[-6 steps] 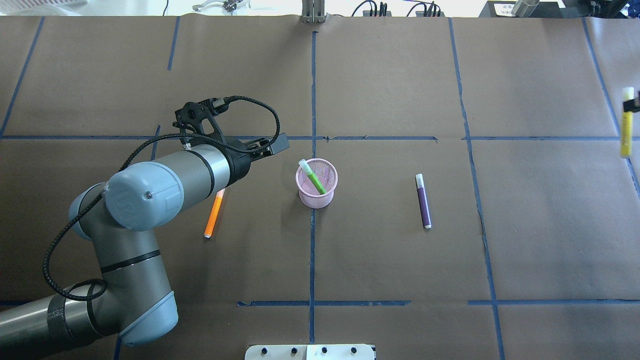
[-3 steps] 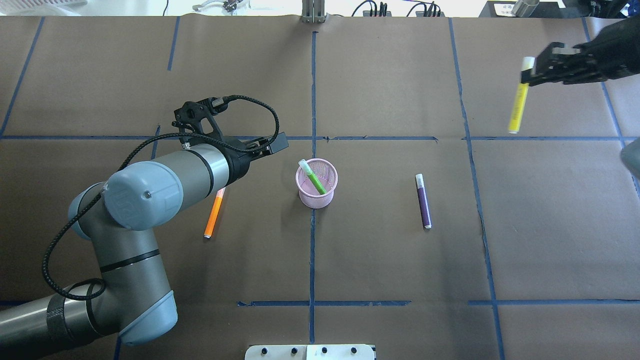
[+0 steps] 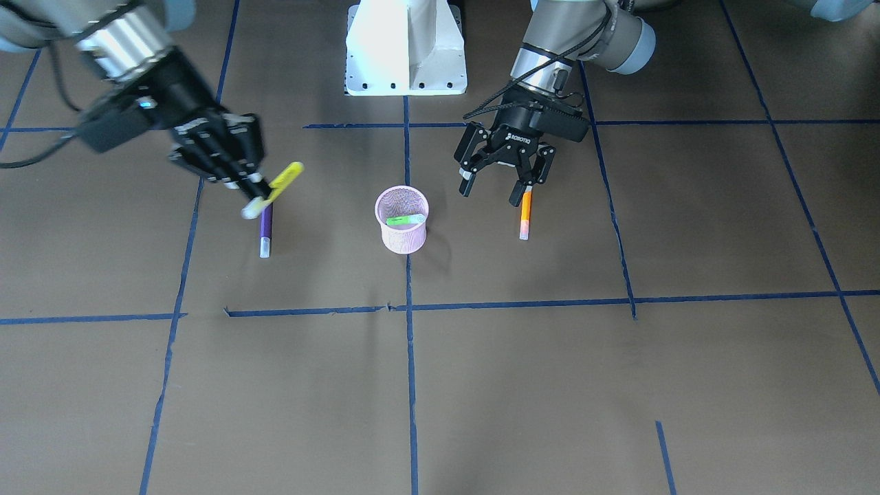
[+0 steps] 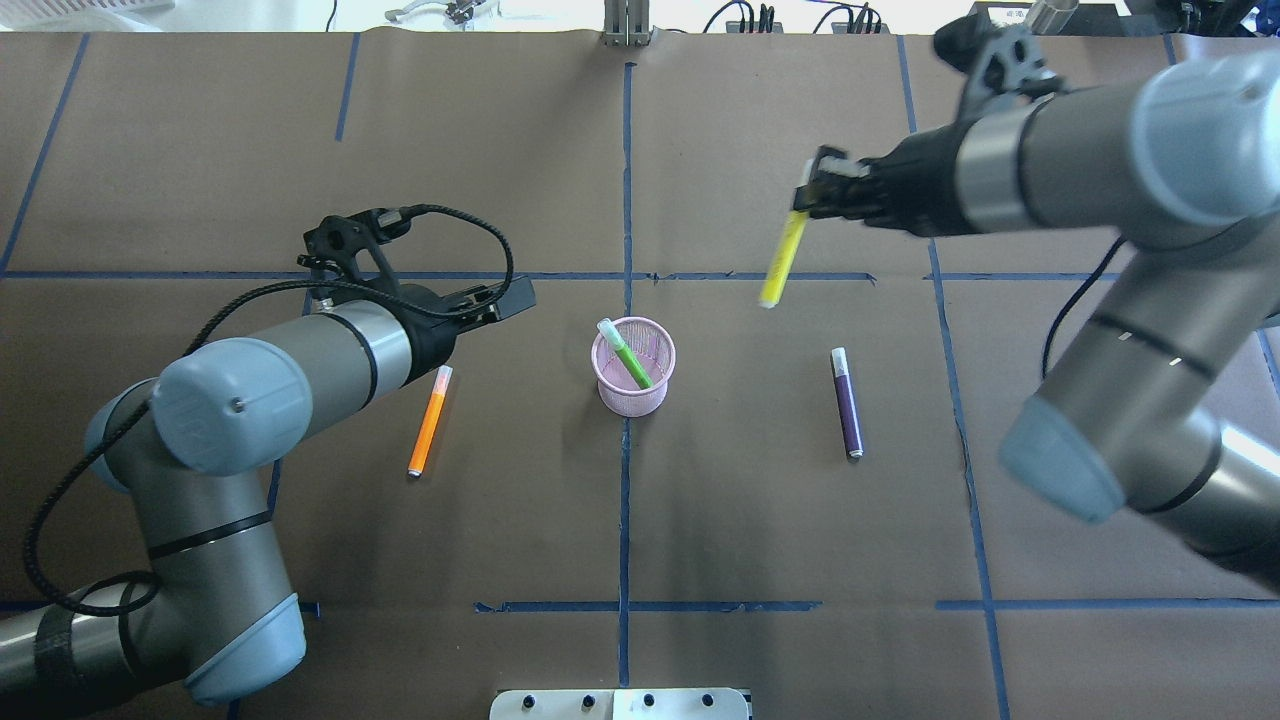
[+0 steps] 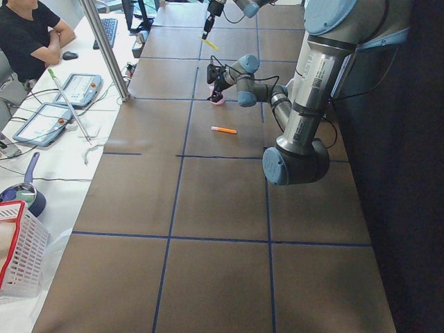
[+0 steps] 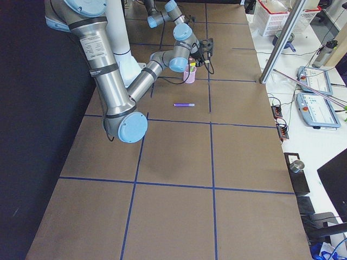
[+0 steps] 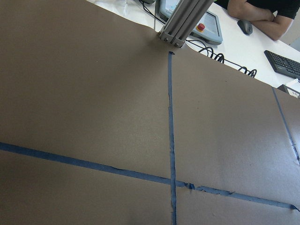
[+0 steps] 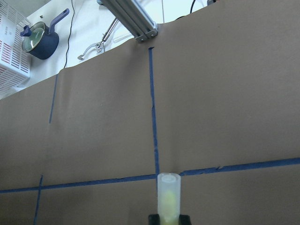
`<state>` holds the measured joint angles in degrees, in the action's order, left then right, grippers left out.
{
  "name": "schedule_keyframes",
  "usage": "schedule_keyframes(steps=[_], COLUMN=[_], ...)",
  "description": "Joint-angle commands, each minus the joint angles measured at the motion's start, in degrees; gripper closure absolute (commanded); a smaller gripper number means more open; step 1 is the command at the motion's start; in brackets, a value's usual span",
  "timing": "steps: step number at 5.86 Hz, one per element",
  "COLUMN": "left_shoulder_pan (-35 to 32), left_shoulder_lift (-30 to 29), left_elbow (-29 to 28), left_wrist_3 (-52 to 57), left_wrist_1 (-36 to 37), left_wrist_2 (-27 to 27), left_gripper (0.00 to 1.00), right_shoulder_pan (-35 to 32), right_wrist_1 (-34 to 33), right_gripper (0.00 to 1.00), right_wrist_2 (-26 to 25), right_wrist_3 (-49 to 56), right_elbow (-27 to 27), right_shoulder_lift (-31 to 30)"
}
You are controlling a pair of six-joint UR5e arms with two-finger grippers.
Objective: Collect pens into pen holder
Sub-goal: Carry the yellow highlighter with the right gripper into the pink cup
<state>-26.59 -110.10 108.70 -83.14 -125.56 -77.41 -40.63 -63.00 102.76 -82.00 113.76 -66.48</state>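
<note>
The holder (image 4: 630,398) stands mid-surface with the green pen (image 4: 627,355) leaning inside it. The yellow pen (image 4: 783,258) hangs in the air, clamped at its cap end by the right hand (image 4: 808,190), long axis 1-to-7 o'clock. The holder lies at 8 o'clock from its lower tip. The left hand (image 3: 500,184) gapes empty over the orange pen (image 4: 428,422). The purple pen (image 4: 847,402) lies at the holder's 3 o'clock. Tip height is well clear of the surface (image 4: 760,520).

Brown paper-covered table (image 4: 760,520), blue tape grid (image 4: 624,480) (white side desk (image 5: 59,149))
</note>
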Motion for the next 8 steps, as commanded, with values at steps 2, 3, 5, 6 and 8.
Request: schedule_keyframes(steps=[2, 3, 5, 6, 8], left_shoulder_pan=[0.0, 0.0, 0.0, 0.0, 0.0], left_shoulder_lift=[5.9, 5.9, 5.9, 5.9, 6.2], left_elbow=[1.9, 2.4, 2.3, 2.4, 2.3], left_wrist_3=[0.2, 0.1, 0.0, -0.1, -0.2], left_wrist_1=[-6.4, -6.4, -6.4, -6.4, -6.4], left_wrist_2=[-0.1, -0.1, -0.1, -0.1, -0.1], left_gripper=[0.00, 0.00, 0.00, 0.00, 0.00], right_shoulder_pan=[12.8, 14.8, 17.6, 19.0, 22.5], right_wrist_1=[-0.3, -0.4, -2.4, -2.5, -2.0], right_gripper=[1.00, 1.00, 1.00, 1.00, 0.33], right_wrist_2=[-21.3, -24.1, -31.8, -34.7, -40.5], right_wrist_3=[-4.0, -3.9, -3.8, -3.9, -4.0], right_elbow=[-7.7, -7.9, -10.1, -10.5, -11.9], right_shoulder_lift=[8.0, 7.4, 8.0, 8.0, 8.0])
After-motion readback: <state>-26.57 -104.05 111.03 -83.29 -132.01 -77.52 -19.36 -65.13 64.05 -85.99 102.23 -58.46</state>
